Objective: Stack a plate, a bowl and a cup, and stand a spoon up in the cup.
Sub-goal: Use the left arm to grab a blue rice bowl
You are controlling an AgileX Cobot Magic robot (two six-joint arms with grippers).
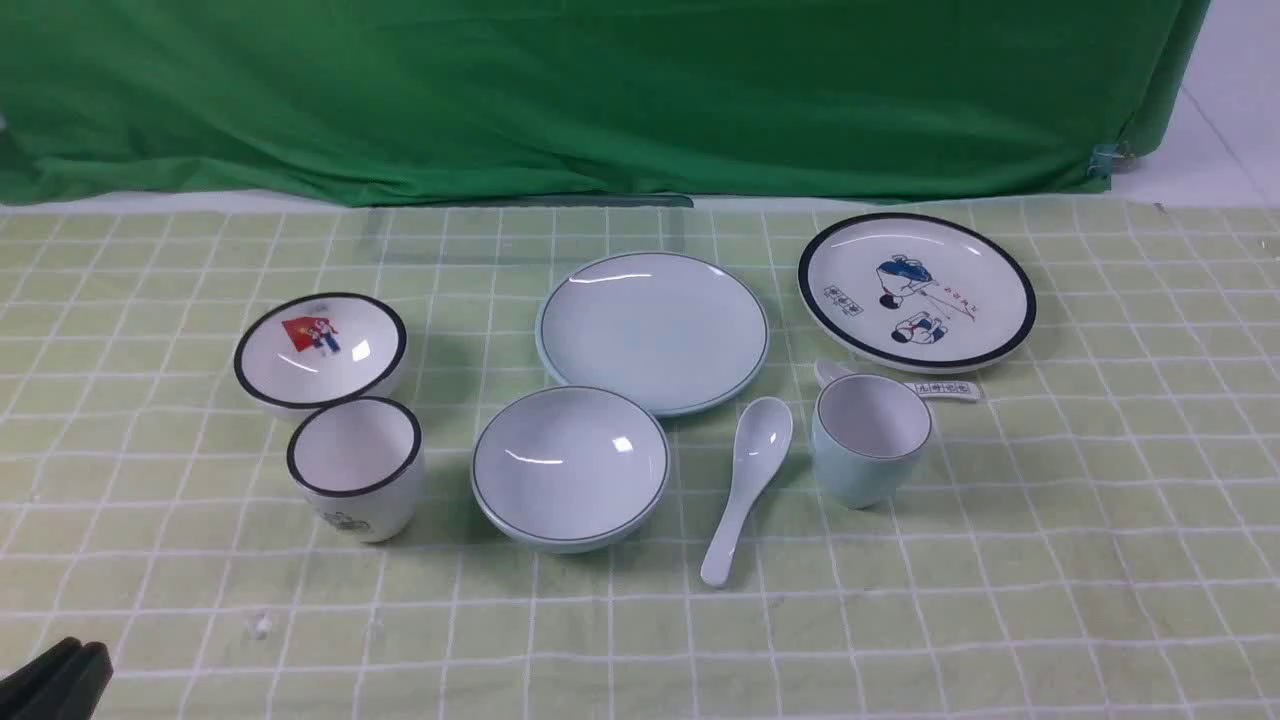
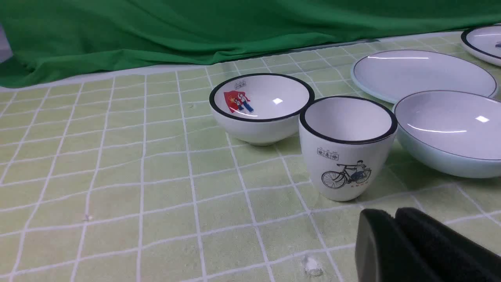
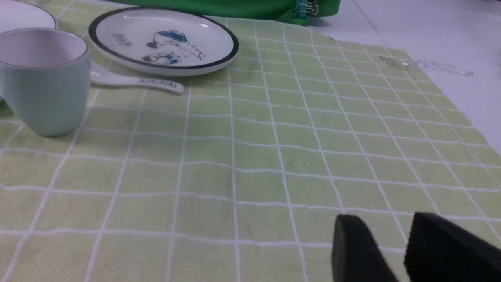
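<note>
The pale blue-green bowl is best pinched at its near rim — once the closed left gripper is opened, the right gripper being narrowly parted — and centred on the plain plate.

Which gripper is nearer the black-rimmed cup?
Left. The left gripper sits a little short of the black-rimmed cup, at the near-left corner. The right gripper is over cloth by the pale cup and picture plate, on the right side.
</note>
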